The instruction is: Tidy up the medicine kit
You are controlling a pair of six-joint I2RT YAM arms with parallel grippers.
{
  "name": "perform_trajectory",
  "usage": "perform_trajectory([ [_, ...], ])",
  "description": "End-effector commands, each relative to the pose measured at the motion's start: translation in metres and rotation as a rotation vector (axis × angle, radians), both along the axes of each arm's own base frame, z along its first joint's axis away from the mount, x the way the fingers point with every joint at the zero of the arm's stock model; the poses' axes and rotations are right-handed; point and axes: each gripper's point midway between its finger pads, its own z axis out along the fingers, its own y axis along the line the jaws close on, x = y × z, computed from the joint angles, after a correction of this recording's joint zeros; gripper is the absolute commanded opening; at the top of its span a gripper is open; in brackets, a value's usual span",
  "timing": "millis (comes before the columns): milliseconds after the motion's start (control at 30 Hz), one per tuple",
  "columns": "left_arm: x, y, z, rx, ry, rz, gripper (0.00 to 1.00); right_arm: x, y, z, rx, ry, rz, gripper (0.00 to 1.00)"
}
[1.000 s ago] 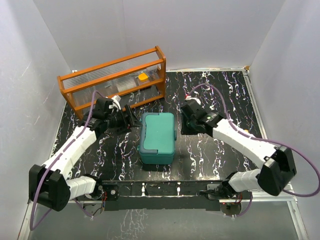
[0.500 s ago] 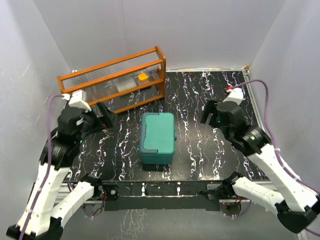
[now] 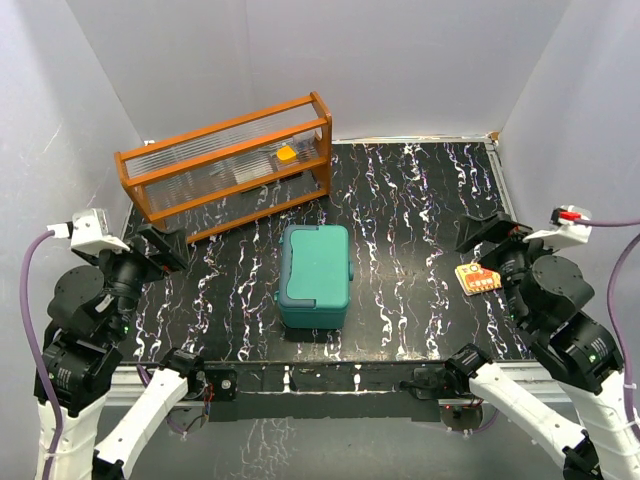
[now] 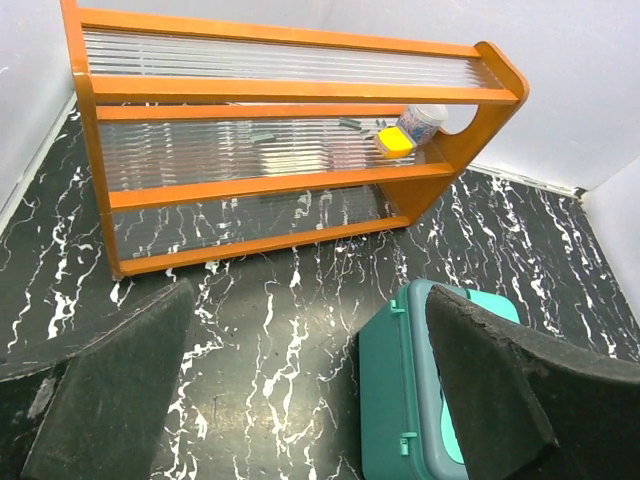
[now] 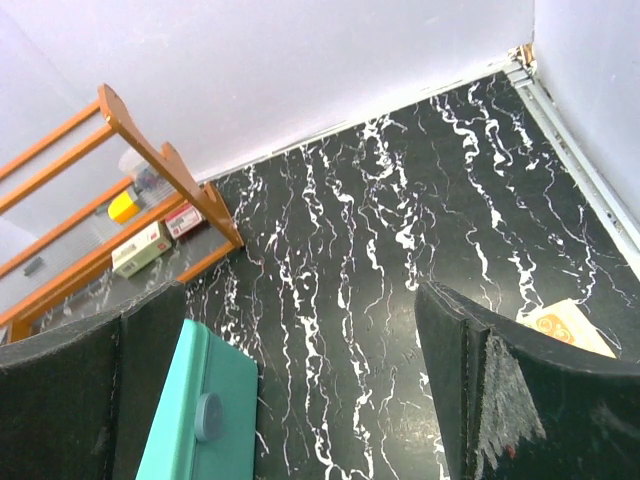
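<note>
On left side, left gripper [image 4: 310, 290] was lifted off table, fingers wide apart, nothing in them. On right side, right gripper [image 5: 300, 290] was lifted too, fingers wide apart, nothing held. Between them sat green box [image 3: 315, 275], in middle of black table [image 3: 400, 200], lid shut, well apart from both. Small orange packet [image 3: 478, 278] lay near right gripper. Wooden rack [image 3: 228, 165] stood at back left, behind box.

No readable text, brand or number anywhere. Print on the orange packet [image 3: 478, 279] too small to make out. Labels on the small boxes [image 5: 140, 250] in the wooden rack [image 5: 170, 165] blurred. Nothing legible on the medicine kit [image 3: 315, 272].
</note>
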Motion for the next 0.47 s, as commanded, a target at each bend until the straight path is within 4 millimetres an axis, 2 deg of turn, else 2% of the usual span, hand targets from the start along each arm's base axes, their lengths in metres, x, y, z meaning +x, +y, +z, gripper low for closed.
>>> perform_trajectory([
  [0, 0.0, 0.008, 0.011, 0.036, -0.029, 0.03, 0.99, -0.008, -0.019, 0.035, 0.048, -0.115, -0.072, 0.98],
  [233, -0.001, 0.001, 0.012, 0.021, -0.052, -0.006, 0.99, -0.008, -0.024, 0.046, 0.056, -0.139, -0.099, 0.98],
  [433, 0.0, -0.001, 0.012, 0.003, -0.06, -0.013, 0.99, -0.007, -0.024, 0.041, 0.054, -0.135, -0.102, 0.98],
])
